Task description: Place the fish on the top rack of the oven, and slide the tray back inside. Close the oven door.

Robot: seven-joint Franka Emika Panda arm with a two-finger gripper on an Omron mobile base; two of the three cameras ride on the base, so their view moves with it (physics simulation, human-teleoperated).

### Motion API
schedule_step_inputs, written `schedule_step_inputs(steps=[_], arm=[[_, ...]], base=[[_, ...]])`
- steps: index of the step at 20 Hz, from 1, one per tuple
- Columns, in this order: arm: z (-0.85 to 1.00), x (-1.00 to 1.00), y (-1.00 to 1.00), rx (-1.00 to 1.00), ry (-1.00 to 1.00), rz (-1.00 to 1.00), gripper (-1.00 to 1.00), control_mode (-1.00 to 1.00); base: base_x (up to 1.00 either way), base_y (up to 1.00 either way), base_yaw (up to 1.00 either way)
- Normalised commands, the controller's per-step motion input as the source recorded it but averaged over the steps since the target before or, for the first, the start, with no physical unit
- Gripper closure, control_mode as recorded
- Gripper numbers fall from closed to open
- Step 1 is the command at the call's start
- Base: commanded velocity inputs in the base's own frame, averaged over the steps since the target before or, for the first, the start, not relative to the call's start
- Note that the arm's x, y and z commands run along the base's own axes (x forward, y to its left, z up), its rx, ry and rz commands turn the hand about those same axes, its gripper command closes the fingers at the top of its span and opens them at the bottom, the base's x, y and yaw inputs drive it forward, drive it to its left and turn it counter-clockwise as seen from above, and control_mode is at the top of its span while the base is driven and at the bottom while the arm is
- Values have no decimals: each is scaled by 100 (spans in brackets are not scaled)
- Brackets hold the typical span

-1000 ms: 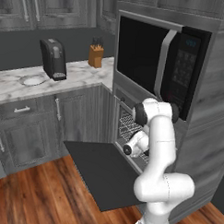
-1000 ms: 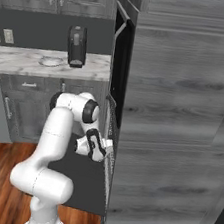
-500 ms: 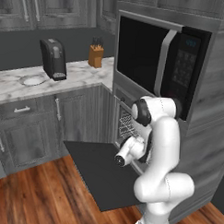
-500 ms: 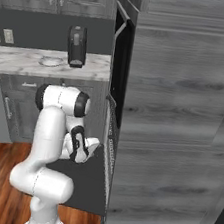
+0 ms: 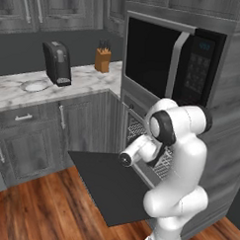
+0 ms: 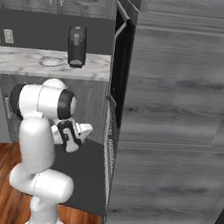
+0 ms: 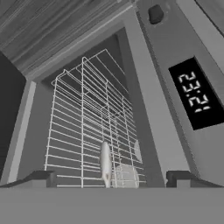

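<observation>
While the oven door (image 5: pixel 112 183) lies flat and open over the wood floor (image 5: pixel 34 212), the arm folds at the elbow, its forearm reaching toward the oven (image 5: pixel 141 137), and the end effector (image 7: pixel 113 177) has its fingers (image 7: pixel 41 178) set wide apart, clamped on nothing. In the hand view a rack (image 7: pixel 87 127) runs toward 12 o'clock with the pale fish (image 7: pixel 105 162) lying on it near 6, and the oven's display (image 7: pixel 196 93) at 3. A marble countertop (image 5: pixel 54 84) carries a coffee maker (image 5: pixel 57 63) and knife block (image 5: pixel 102 59); a microwave (image 5: pixel 171 62) sits above the oven.

One oven (image 5: pixel 141 137), one door (image 5: pixel 109 186) down, two wire racks (image 7: pixel 87 127), one fish (image 7: pixel 105 164). One microwave (image 5: pixel 169 60), one coffee maker (image 5: pixel 57 63), one knife block (image 5: pixel 101 60).
</observation>
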Motion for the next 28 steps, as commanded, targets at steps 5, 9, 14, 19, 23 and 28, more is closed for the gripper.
schedule_step_inputs(steps=[5,9,14,19,23,28], arm=[[86,-40,43,20,18,0,-100,-100],[48,-60,65,10,17,6,-100,-100],[19,-88,81,2,5,11,-100,-100],[13,-92,93,0,4,11,-100,-100],[61,-48,88,0,19,11,-100,-100],[38,-46,90,0,27,12,-100,-100]], base=[[0,0,0],[0,0,0],[0,0,0],[0,0,0],[0,0,0],[0,0,0]])
